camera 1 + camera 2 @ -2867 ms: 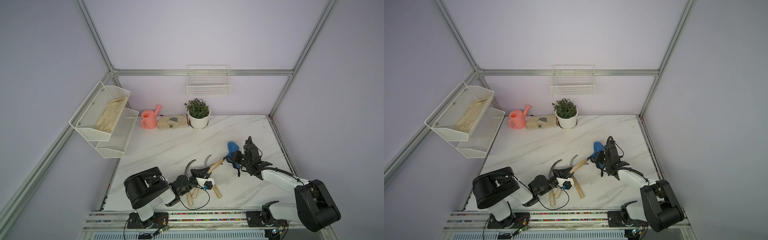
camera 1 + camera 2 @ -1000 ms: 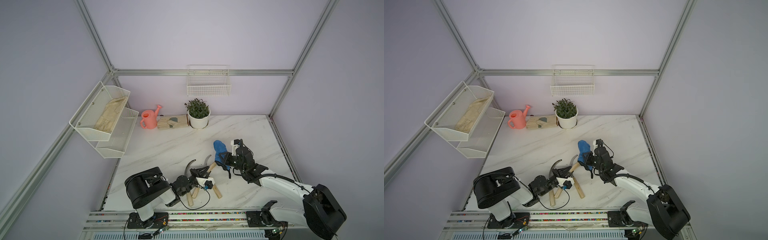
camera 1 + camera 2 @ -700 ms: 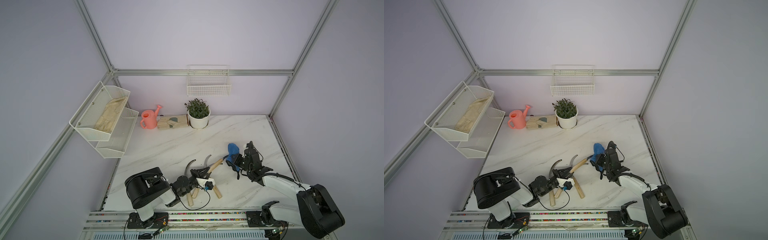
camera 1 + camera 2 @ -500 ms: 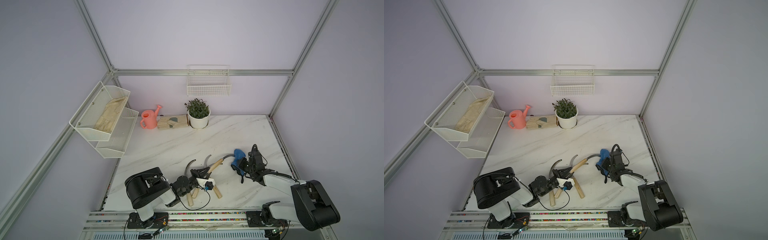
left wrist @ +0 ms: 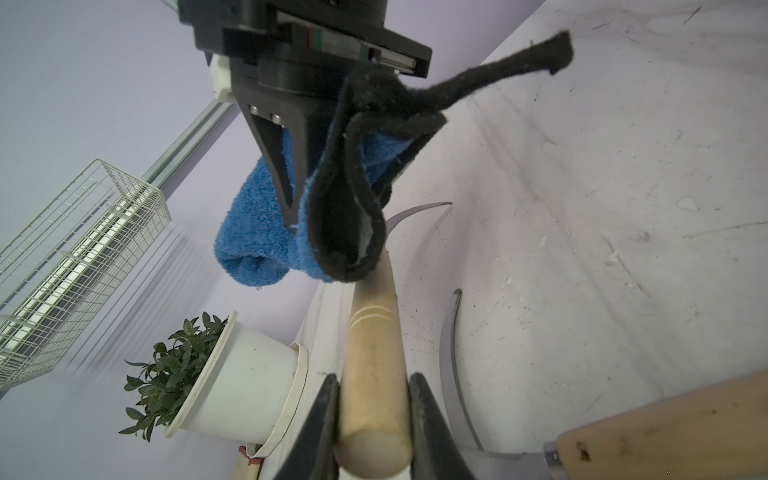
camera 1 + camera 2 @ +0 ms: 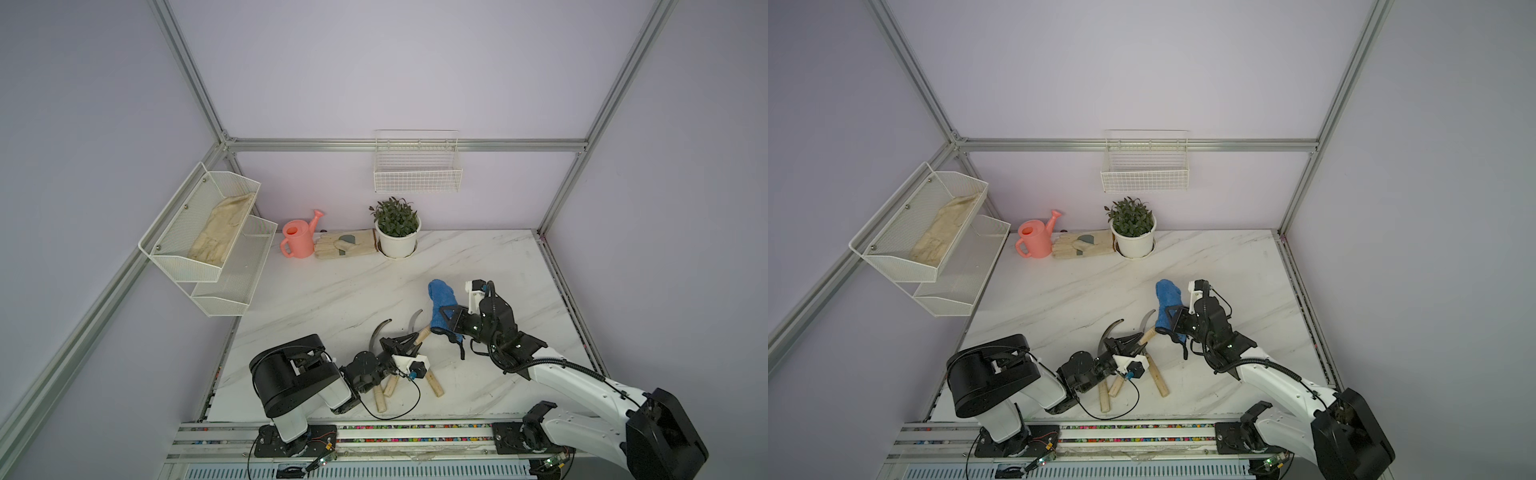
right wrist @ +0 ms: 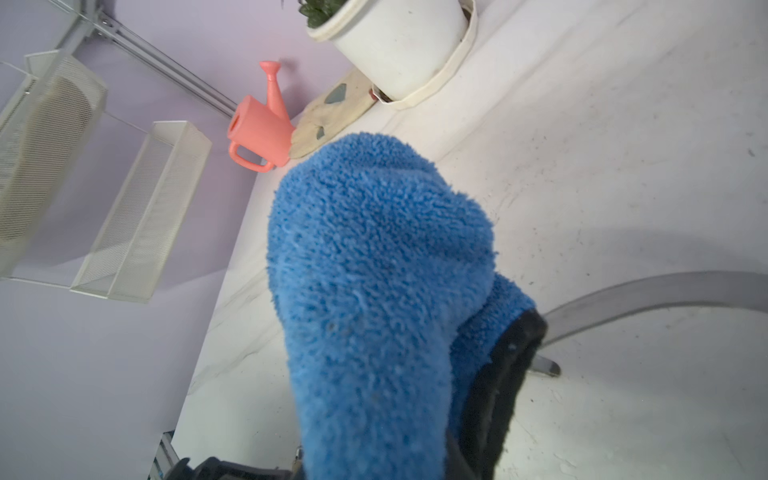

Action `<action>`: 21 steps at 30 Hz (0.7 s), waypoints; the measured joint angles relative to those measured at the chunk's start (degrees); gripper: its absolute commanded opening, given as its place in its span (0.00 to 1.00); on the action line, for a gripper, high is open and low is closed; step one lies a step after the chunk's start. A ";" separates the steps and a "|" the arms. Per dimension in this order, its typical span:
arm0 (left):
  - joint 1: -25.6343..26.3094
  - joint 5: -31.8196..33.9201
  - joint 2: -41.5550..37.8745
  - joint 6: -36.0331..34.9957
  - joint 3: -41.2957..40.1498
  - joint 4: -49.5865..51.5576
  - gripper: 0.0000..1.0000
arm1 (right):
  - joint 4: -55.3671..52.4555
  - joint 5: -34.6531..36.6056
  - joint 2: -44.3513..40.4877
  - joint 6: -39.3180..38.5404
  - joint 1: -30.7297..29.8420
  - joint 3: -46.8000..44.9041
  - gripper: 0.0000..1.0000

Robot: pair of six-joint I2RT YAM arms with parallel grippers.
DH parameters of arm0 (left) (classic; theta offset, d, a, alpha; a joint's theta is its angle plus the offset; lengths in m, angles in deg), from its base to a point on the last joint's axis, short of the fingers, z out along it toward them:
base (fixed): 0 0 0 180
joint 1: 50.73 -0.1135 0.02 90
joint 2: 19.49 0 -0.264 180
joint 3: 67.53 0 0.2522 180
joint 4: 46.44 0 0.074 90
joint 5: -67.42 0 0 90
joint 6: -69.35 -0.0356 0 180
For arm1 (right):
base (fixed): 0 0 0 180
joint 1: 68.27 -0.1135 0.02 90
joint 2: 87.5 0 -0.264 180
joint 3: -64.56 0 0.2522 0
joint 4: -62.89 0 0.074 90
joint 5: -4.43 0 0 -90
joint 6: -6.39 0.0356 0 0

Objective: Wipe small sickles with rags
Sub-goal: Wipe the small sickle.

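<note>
My left gripper (image 6: 402,341) (image 5: 372,388) is shut on the pale wooden handle of one small sickle (image 6: 422,333) (image 5: 371,332), held low over the marble table (image 6: 332,291). The blue fluffy rag (image 6: 441,301) (image 6: 1167,302) (image 7: 374,270) covers the far end of that handle, where the blade begins. My right gripper (image 6: 452,321) (image 6: 1178,319) is shut on the rag's black-trimmed end. A curved grey blade (image 7: 648,291) (image 5: 419,210) shows from behind the rag. Other sickles lie under and beside the left gripper, blades (image 6: 379,332) pointing back and handles (image 6: 434,382) forward.
At the back stand a white potted plant (image 6: 397,237), a pink watering can (image 6: 297,243) and beige gloves (image 6: 345,246). A wire basket (image 6: 417,176) hangs on the back wall. A two-tier mesh shelf (image 6: 208,241) on the left wall holds more gloves.
The right gripper swept the rag rightward along the held sickle's blade, then came back left to the handle end. The left gripper and its sickle have stayed in place.
</note>
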 measured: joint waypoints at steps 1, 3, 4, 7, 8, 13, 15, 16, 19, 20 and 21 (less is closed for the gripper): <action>0.00 0.02 0.00 0.00 0.00 -0.02 0.00 | -0.11 0.68 -0.07 0.00 0.02 -0.07 0.00; 0.00 0.11 0.00 0.04 0.00 -0.04 0.00 | -0.52 2.27 0.70 0.04 0.04 -0.37 0.00; 0.00 0.22 0.00 0.15 0.00 -0.11 0.00 | -0.85 3.10 1.36 0.15 0.13 -0.68 0.00; 0.00 0.85 0.00 0.31 0.00 -0.13 0.00 | -1.60 5.20 3.08 0.42 1.22 -2.05 0.00; 0.00 1.09 0.00 0.35 0.00 -0.09 0.00 | -1.70 5.44 3.39 0.46 2.10 -2.51 0.00; 0.00 2.12 0.00 0.87 0.00 -0.15 0.00 | -1.33 4.02 5.29 0.39 12.09 -6.21 0.00; 0.00 2.38 -0.07 1.46 0.00 -0.15 0.00 | -1.27 3.69 6.56 0.24 16.02 -7.39 0.00; 0.00 2.58 -0.17 1.77 0.00 -0.17 0.00 | -1.20 3.28 7.28 0.13 17.92 -8.02 0.00; -0.02 2.84 -0.98 2.91 0.00 -0.15 0.00 | -0.44 1.64 9.40 -0.20 21.09 -9.33 0.00; -0.02 2.93 -1.38 3.43 0.00 -0.11 0.00 | -0.35 1.16 10.08 -0.20 21.40 -9.35 0.00; -0.09 3.04 -1.97 4.39 0.00 -0.11 0.00 | 0.00 0.61 10.69 -0.20 21.49 -9.35 0.00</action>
